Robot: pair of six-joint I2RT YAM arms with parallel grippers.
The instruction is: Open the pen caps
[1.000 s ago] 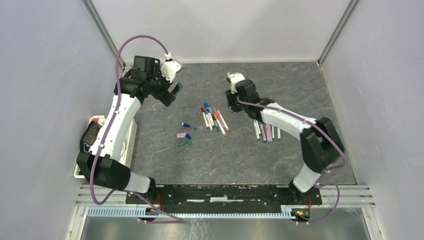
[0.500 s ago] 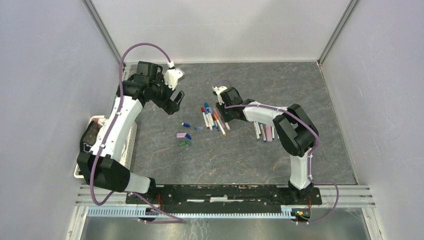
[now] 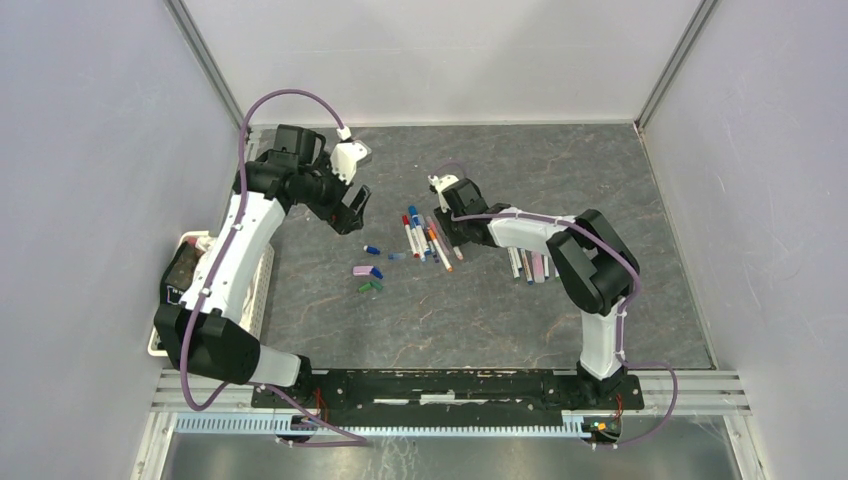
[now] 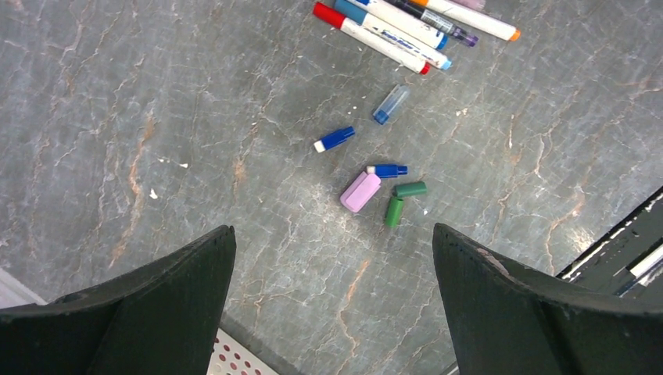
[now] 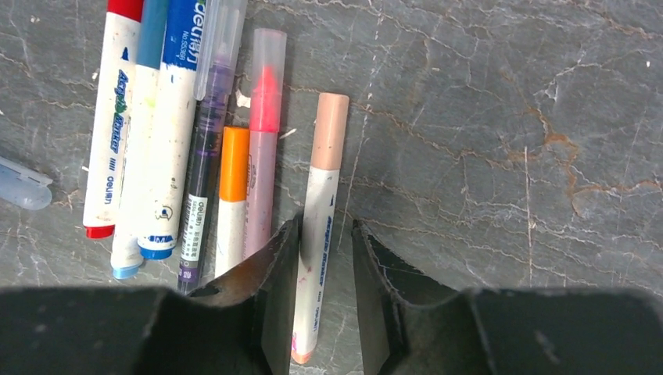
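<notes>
Status: right gripper [image 5: 324, 234] is low over the table [image 3: 600, 170], jaws narrowed to a slot around the barrel of the peach-capped pen [image 5: 322, 187]. One finger [image 5: 281, 266] touches the barrel and a sliver of table shows on the other side, so not clamped. That pen's cap end points away from the gripper, with the tail end between the fingers. Other capped pens [image 5: 168, 117] lie packed side by side just beside that finger; the opposite side is bare table, so there is room there. Left gripper [image 4: 332, 297] is spread wide, holds nothing, and hovers over the loose caps [image 4: 360, 192]: pink, two blue, two green, one clear-blue, all framed between its fingers in the wrist view and well apart from them. Second batch of pens [image 3: 537, 265] lies near the right arm's forearm. White basket [image 3: 263, 300] sits at the table's left edge, beside the left arm.
</notes>
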